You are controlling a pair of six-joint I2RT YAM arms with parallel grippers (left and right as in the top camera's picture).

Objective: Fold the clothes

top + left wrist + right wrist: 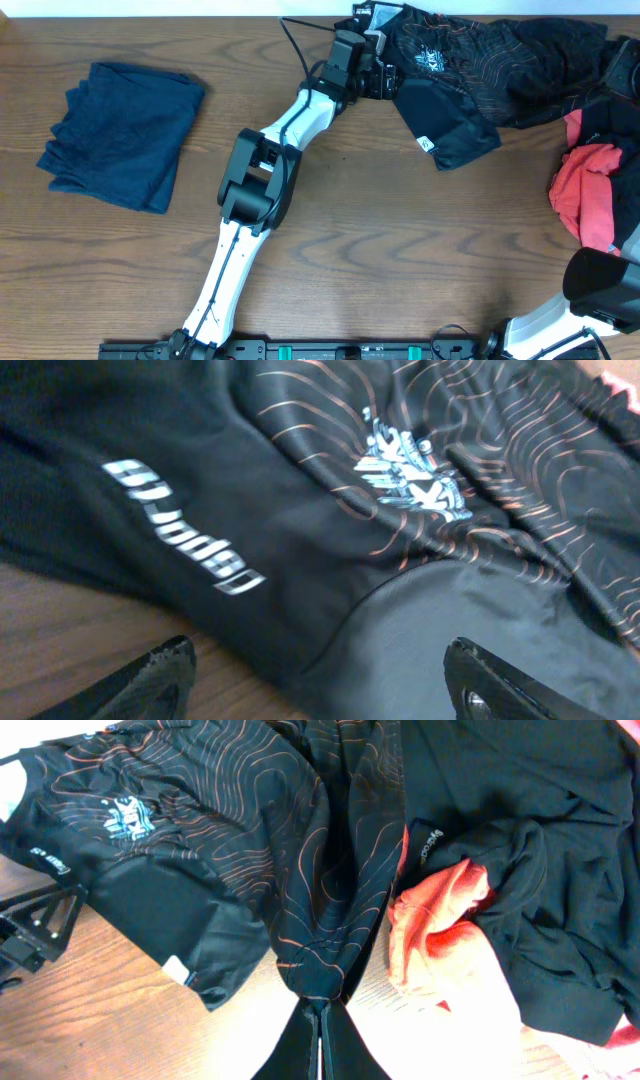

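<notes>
Navy piece (122,135) lies roughly folded nr bench's left edge, so one looks done. L gripper (320,665) is spread wide and empty, hovering over black jersey (470,70) heaped at far edge. Coral-red piece (590,190) is crumpled by right edge. R gripper (320,1038) is pinched closed, holding the black jersey's edge. Most folding's left.

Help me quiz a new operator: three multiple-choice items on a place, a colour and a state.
1. The navy garment lies: A) on the table at its left B) at its middle C) at its right edge
2. Contour lines on the black jersey are: A) white B) orange C) green
3. The left jaws are: A) shut on cloth B) open above the black jersey C) out of view
A, alone at left overhead; B, thin orange lines show; B, the jaws stand wide apart.
</notes>
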